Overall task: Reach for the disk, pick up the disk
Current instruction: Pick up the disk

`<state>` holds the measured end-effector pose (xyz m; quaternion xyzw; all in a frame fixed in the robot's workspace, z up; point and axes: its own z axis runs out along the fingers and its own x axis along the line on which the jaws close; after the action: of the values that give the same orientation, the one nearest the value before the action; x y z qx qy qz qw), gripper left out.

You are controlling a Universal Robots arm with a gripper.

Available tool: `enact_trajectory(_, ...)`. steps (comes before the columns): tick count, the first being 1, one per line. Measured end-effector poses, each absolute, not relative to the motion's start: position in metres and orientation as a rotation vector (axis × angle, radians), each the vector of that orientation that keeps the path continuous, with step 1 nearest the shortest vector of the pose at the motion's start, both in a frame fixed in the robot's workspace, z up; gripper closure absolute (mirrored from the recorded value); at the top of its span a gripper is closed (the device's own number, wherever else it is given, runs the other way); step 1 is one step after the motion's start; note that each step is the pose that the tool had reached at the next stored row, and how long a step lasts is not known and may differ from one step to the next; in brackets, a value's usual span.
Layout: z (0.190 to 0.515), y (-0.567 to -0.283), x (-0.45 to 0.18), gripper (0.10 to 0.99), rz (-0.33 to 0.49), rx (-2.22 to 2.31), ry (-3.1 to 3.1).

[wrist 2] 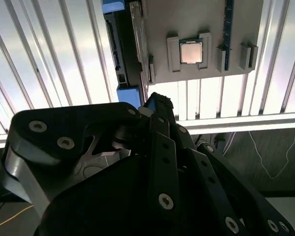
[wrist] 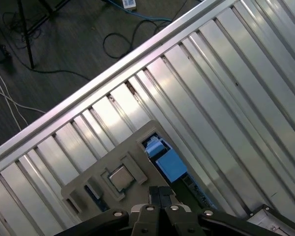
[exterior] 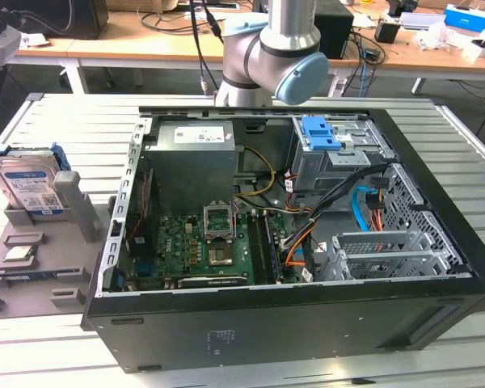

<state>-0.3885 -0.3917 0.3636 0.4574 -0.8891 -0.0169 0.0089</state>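
So, the disk [exterior: 28, 182] is parked upright on its edge in the grey holder [exterior: 77, 212]. The holder is set on the slatted metal bench [exterior: 48, 356] at the exterior view's left, just beside the open PC case [exterior: 307, 323]. The white-and-blue label is turned toward the camera there, and a bit of the blue bracket can be made out at the disk's upper edge. A small square processor chip [exterior: 20, 253] is seated flat in a pocket of the same holder, nearer the camera than the disk. The arm [exterior: 267, 48] is seen behind the case.

In both wrist views the holder is looked down on from above. In the second wrist view the disk [wrist 2: 122, 54] is seen edge-on as a dark slab with blue bracket pieces at both ends. The chip [wrist 2: 191, 51] is laid out beside it on the grey plate. The end effector [wrist 2: 156, 101] is seen in the foreground, its dark tips lined up close to one blue end of the disk.

In the first wrist view the end effector [wrist: 161, 192] is shown with its fingertips pressed together, and nothing is gripped between them. The disk [wrist: 171, 166] is seen just past the tips, with the chip [wrist: 119, 178] off to one side. No contact with the disk can be made out, and the end effector is hung above the holder.
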Motion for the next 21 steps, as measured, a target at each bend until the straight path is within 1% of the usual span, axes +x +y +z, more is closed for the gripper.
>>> enact_trajectory(21,0.3636,-0.3917,-0.3885,0.980,-0.051,1.584,-2.690)
